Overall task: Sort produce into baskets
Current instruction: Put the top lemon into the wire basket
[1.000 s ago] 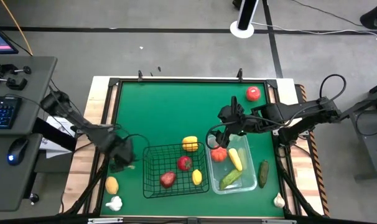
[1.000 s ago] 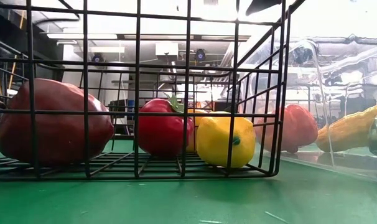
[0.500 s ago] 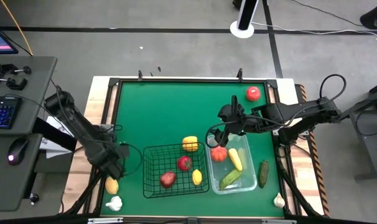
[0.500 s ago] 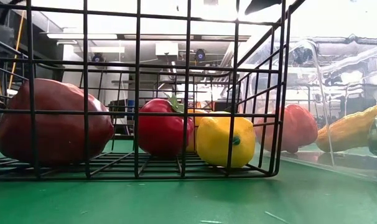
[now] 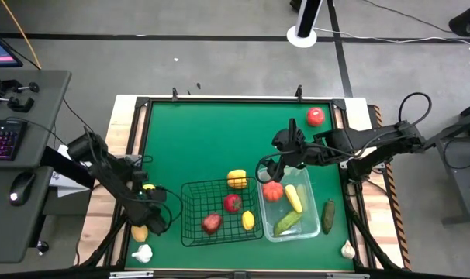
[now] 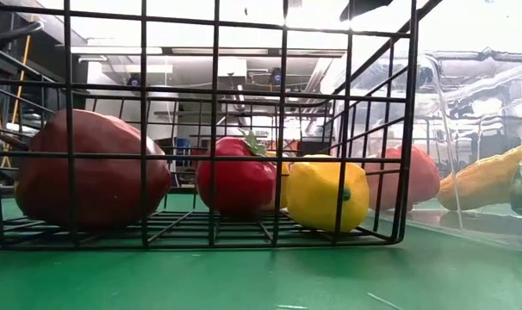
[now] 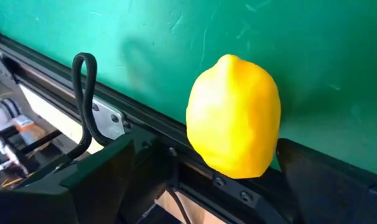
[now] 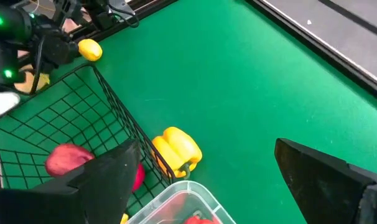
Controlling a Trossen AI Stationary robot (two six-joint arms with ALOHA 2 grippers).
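Black wire basket [image 5: 219, 213] holds two red fruits and a small yellow one; clear tub [image 5: 291, 206] just beside it holds tomato, corn, cucumber; yellow pepper [image 5: 236, 179] touches basket's far rim; lemon [image 7: 234, 124] at green bench edge, left

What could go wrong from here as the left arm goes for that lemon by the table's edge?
The lemon sits right against the table's raised black edge rail, so one finger of the open left gripper may strike the rail, or nudge the lemon so it rolls away. The arm is also close to the wire basket and may bump it.
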